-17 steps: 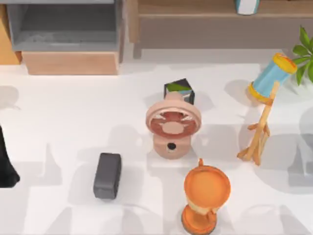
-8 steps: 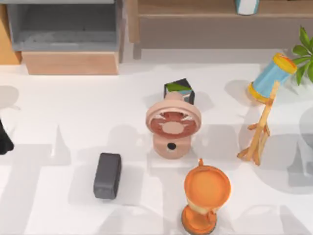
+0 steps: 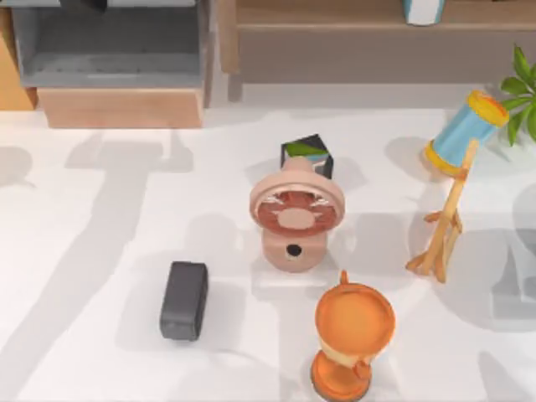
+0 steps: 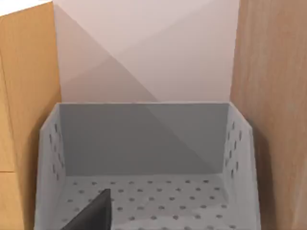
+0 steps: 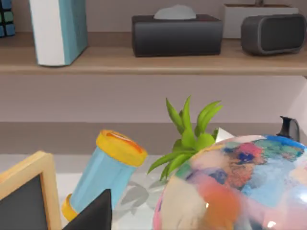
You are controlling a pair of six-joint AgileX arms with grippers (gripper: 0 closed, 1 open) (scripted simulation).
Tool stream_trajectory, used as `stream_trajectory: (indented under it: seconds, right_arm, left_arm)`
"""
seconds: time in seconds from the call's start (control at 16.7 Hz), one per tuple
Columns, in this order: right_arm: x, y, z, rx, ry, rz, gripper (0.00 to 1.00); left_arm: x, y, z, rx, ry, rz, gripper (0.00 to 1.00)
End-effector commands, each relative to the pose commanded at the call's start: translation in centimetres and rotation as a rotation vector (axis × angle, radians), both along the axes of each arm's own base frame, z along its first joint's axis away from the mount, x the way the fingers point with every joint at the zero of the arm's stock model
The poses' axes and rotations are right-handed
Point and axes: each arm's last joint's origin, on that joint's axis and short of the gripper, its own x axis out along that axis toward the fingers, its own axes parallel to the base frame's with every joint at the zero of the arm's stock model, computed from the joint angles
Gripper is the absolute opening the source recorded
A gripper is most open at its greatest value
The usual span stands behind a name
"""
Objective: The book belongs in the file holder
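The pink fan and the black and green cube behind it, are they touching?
Cannot tell. In the top view the pink fan overlaps the near edge of the cube, hiding where they would meet, so no contact or gap shows plainly.

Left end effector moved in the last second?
Yes. From the table's left edge, the left end effector travelled up the top view to the file holder and now sits over the holder's far rim.

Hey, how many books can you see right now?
1. The book stands upright on the long wooden shelf, toward its right end in the top view. Others could be hidden outside the views.
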Motion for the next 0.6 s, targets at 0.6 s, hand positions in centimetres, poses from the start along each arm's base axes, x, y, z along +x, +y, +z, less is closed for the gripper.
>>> stream_trajectory:
  seconds: [0.6]
  right_arm:
    - [0.0,0.0,0.0,0.000,0.000,0.000,1.00]
  left_arm:
    - [16.6,-25.0,-3.1,0.018,0.034,0.000,1.00]
